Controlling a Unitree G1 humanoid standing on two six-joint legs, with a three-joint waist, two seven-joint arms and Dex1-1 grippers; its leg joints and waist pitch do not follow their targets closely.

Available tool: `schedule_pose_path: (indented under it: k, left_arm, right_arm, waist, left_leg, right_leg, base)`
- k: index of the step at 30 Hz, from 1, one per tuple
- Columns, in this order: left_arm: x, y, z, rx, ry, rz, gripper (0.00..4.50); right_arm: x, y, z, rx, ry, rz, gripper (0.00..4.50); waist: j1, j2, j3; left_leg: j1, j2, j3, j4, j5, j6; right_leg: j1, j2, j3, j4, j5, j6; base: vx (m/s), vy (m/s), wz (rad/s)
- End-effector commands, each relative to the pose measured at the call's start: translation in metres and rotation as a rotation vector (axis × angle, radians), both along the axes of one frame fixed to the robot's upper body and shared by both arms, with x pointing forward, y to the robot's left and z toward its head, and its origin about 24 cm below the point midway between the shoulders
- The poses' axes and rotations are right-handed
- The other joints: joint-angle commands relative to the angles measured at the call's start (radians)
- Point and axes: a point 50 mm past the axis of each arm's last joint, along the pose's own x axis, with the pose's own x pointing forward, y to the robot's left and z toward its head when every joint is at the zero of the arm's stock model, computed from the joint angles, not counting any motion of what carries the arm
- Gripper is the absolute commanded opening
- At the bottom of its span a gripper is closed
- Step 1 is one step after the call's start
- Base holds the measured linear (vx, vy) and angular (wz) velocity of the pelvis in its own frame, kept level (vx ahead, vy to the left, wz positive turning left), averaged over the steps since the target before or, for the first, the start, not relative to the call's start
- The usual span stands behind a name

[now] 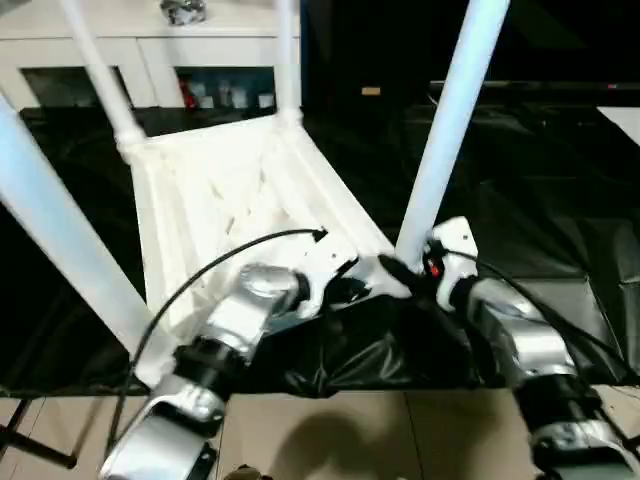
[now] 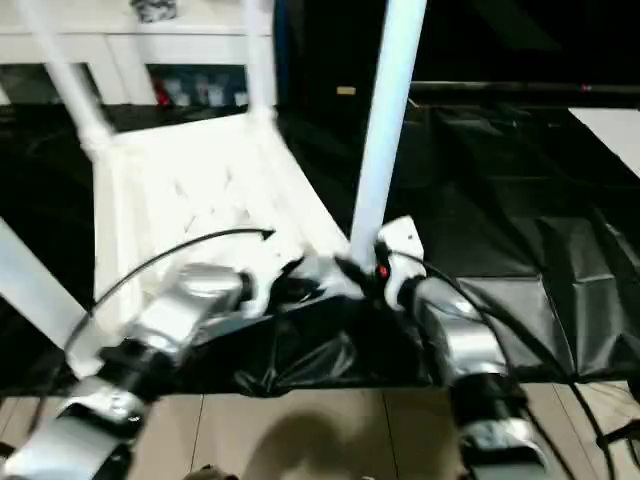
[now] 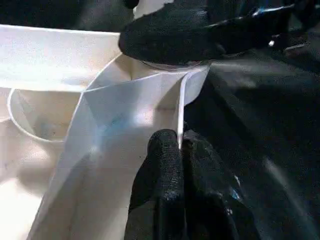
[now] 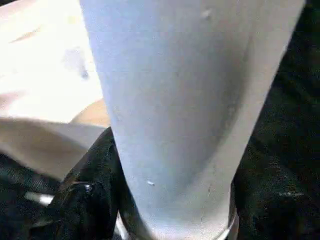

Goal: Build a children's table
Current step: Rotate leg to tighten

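White plastic children's table (image 1: 215,190), upturned at centre frame, receiving its near right leg.
The right gripper (image 1: 405,272) clasps the tapered white leg (image 1: 450,125) at its base; the left gripper (image 3: 180,150) pinches the tabletop rim; the leg probably needs screwing into its socket.

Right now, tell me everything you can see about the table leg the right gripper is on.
The leg is a long, round, smooth white plastic tube, tapered. It stands up, leaning slightly, from the near right corner socket of the upside-down tabletop. The right gripper clasps its base, a black finger on either side. The left gripper pinches the rim beside that socket.
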Motion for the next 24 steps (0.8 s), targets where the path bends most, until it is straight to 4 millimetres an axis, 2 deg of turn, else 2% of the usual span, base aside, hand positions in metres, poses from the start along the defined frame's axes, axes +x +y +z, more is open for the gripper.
schedule_pose_path:
  k: [1,4,5,7,11,14,15,17,21,22,23,24]
  left_arm:
    - [-0.002,-0.026,0.014,-0.087,-0.043,-0.019,0.0]
    - [-0.006,-0.028,0.013,-0.075,-0.055,-0.058,0.0]
    - [-0.007,-0.028,0.013,-0.073,-0.06,-0.072,0.0]
    - [-0.008,-0.026,0.013,-0.069,-0.071,-0.101,0.0]
    - [-0.011,-0.019,0.014,-0.076,-0.073,-0.166,0.0]
    - [-0.011,-0.017,0.015,-0.077,-0.07,-0.184,0.0]
    - [-0.012,-0.013,0.015,-0.077,-0.067,-0.216,0.0]
    - [-0.015,-0.002,0.014,-0.068,-0.046,-0.293,0.0]
    - [-0.018,0.007,0.014,-0.064,-0.02,-0.361,0.0]
    - [-0.022,0.013,0.014,-0.059,-0.006,-0.414,0.0]
    - [-0.026,0.02,0.013,-0.052,0.017,-0.478,0.0]
    - [-0.027,0.022,0.013,-0.052,0.032,-0.488,0.0]
  right_arm:
    - [-0.005,0.033,-0.011,0.017,0.055,0.077,2.59]
    - [-0.005,0.038,-0.008,0.057,0.038,0.098,2.59]
    - [-0.006,0.038,-0.007,0.067,0.033,0.105,2.94]
    - [-0.006,0.035,-0.005,0.07,0.028,0.113,3.29]
    - [-0.01,0.029,-0.001,0.093,0.018,0.177,3.62]
    - [-0.011,0.027,0.0,0.091,0.011,0.208,3.8]
    - [-0.014,0.025,0.002,0.077,0.005,0.254,4.07]
    - [-0.025,0.02,0.004,0.04,0.004,0.419,4.07]
    - [-0.037,0.015,0.004,0.003,0.02,0.557,4.07]
    - [-0.042,0.012,0.003,-0.011,0.034,0.613,4.07]
    - [-0.047,0.008,0.002,-0.021,0.054,0.67,4.07]
    - [-0.048,0.006,0.002,-0.019,0.06,0.683,4.07]
  waist:
    - [0.005,-0.015,-0.065]
    - [0.004,-0.014,-0.065]
    - [0.004,-0.013,-0.063]
    - [0.004,-0.013,-0.063]
    - [0.004,-0.014,-0.063]
    - [0.005,-0.013,-0.061]
    - [0.006,-0.012,-0.06]
    - [0.009,-0.013,-0.06]
    - [0.011,-0.015,-0.06]
    - [0.019,-0.014,-0.058]
    - [0.02,-0.02,-0.06]
    - [0.025,-0.015,-0.059]
  left_leg:
    - [0.005,0.018,-0.009,-0.061,-0.164,0.044]
    - [0.007,0.019,-0.009,-0.062,-0.175,0.053]
    - [0.008,0.02,-0.008,-0.062,-0.184,0.053]
    - [0.007,0.02,-0.009,-0.063,-0.19,0.051]
    - [0.007,0.023,-0.009,-0.065,-0.201,0.051]
    - [0.01,0.024,-0.008,-0.066,-0.212,0.054]
    - [0.01,0.024,-0.009,-0.066,-0.215,0.05]
    - [0.01,0.026,-0.009,-0.066,-0.218,0.057]
    - [0.011,0.025,-0.007,-0.065,-0.214,0.06]
    - [0.012,0.029,-0.008,-0.067,-0.222,0.062]
    - [0.01,0.029,-0.008,-0.066,-0.217,0.064]
    - [0.01,0.03,-0.007,-0.066,-0.216,0.066]
  right_leg:
    - [0.053,-0.076,0.042,-0.082,-0.209,-0.18]
    - [0.053,-0.075,0.042,-0.082,-0.195,-0.189]
    - [0.052,-0.077,0.042,-0.084,-0.207,-0.189]
    - [0.053,-0.077,0.043,-0.085,-0.216,-0.186]
    - [0.054,-0.078,0.043,-0.085,-0.223,-0.184]
    - [0.049,-0.078,0.044,-0.087,-0.237,-0.183]
    - [0.05,-0.078,0.043,-0.088,-0.248,-0.183]
    - [0.05,-0.078,0.045,-0.085,-0.237,-0.18]
    - [0.048,-0.079,0.045,-0.085,-0.233,-0.189]
    - [0.048,-0.081,0.046,-0.086,-0.254,-0.184]
    - [0.05,-0.08,0.045,-0.085,-0.251,-0.182]
    - [0.048,-0.079,0.046,-0.083,-0.254,-0.181]
  base:
    - [0.0,0.0,0.0]
    - [0.0,0.0,0.0]
    - [0.0,0.0,0.0]
    - [0.0,0.0,0.0]
    - [0.0,0.0,0.0]
    - [0.0,0.0,0.0]
    - [0.0,0.0,0.0]
    - [0.0,0.0,0.0]
    - [0.0,0.0,0.0]
    - [0.0,0.0,0.0]
    - [0.0,0.0,0.0]
    - [0.0,0.0,0.0]
